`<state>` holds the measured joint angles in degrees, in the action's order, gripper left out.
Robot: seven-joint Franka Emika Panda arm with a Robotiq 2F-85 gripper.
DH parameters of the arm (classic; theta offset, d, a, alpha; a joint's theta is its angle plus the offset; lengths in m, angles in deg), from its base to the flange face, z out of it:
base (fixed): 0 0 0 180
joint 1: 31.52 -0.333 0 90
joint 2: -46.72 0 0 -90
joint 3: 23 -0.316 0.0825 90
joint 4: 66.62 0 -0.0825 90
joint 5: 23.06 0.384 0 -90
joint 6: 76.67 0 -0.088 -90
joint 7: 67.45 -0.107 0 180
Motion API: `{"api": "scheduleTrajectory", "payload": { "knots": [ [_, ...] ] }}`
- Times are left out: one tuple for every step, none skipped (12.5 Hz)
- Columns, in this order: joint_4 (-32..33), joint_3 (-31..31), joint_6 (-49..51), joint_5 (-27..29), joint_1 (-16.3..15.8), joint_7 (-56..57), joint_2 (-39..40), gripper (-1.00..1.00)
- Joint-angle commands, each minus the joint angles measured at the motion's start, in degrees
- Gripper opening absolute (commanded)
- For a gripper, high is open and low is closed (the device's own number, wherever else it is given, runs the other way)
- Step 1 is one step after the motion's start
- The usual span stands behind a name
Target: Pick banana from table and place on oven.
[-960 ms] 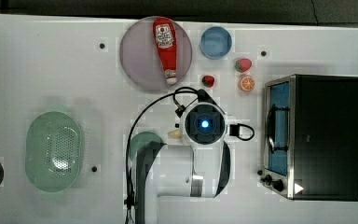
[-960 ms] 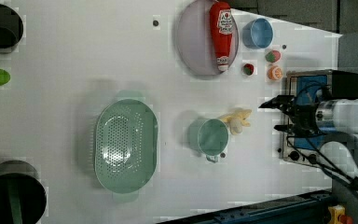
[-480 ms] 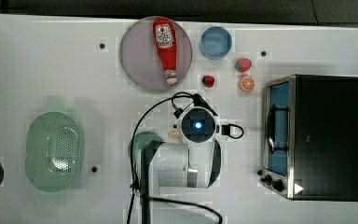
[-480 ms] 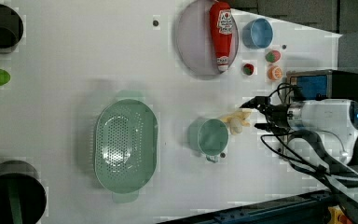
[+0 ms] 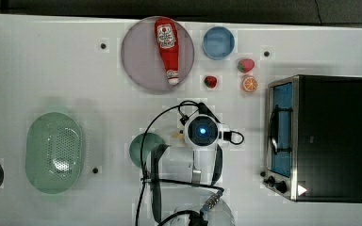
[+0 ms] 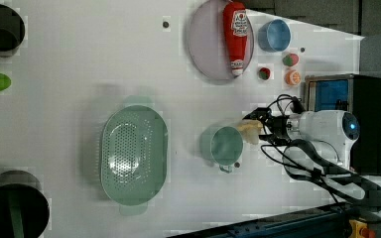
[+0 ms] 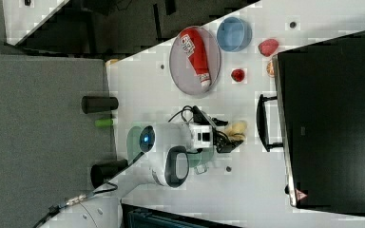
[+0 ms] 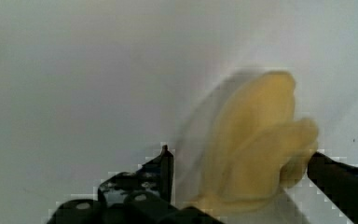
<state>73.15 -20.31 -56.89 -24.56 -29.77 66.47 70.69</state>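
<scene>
So the gripper (image 8: 237, 186) is down low over the banana (image 8: 256, 154), and in the wrist view the two black fingers (image 8: 161, 170) stand apart with the fruit sitting in the gap between them. They look wide, not yet pinching it, so I'd call this the lining-up bit just before the squeeze.

The banana (image 6: 250, 131) lies flat on the white bench (image 5: 52, 70), just beside the teal cup (image 6: 225, 145) on the left view's right. In the right view the banana (image 7: 237, 128) pokes out past the fingertips toward the oven (image 7: 332, 118).

Straddling it like that makes sense to me: it's slender and a bit curved, so grabbing across the narrow width should hold better than going end to end.

What's around: the cup is the close one, and I'd guess a finger could nudge it if the hand drifts. The oven (image 5: 330, 136) sits well apart at the top view's right, its black top bare, so there's room to set things down. At the far side there's a plate (image 5: 141, 56) with a red ketchup bottle (image 5: 167, 47) lying on it, a blue bowl (image 5: 218, 42) and some small fruit bits. The green colander (image 5: 54, 153) is off at the top view's left, nowhere near the route.
</scene>
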Motion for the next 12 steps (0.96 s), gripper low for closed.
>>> {"api": "scheduleTrajectory", "payload": {
  "knots": [
    [0.37,-0.36,-1.1,0.37,-1.11,0.17,-2.75,0.18],
    [0.36,-0.43,-1.08,0.37,-1.11,0.17,-3.04,-0.06],
    [0.38,-0.52,-1.12,0.37,-1.11,0.17,-3.55,-0.28],
    [0.47,-0.54,-1.01,0.37,-1.11,0.17,-4.04,-0.43],
    [0.72,-0.55,-1.02,0.37,-1.11,0.17,-4.42,-0.43],
    [0.98,-0.58,-0.99,0.37,-1.11,0.16,-5.03,-0.43],
    [0.89,-0.6,-0.92,0.37,-1.11,-0.07,-6.31,-0.43],
    [0.61,-0.62,-0.35,0.37,-1.11,-0.09,-8.63,-0.43],
    [0.32,-0.63,1.42,0.37,-1.1,-0.09,-11.93,-0.43],
    [-0.23,-0.6,5.55,0.37,-1.06,-0.09,-15.95,-0.43],
    [-1.18,-0.6,11.69,0.37,-1.05,-0.09,-20.24,-0.43],
    [-2.81,-0.58,18.71,0.37,-1.03,-0.09,-24.5,-0.43]
  ]
}}
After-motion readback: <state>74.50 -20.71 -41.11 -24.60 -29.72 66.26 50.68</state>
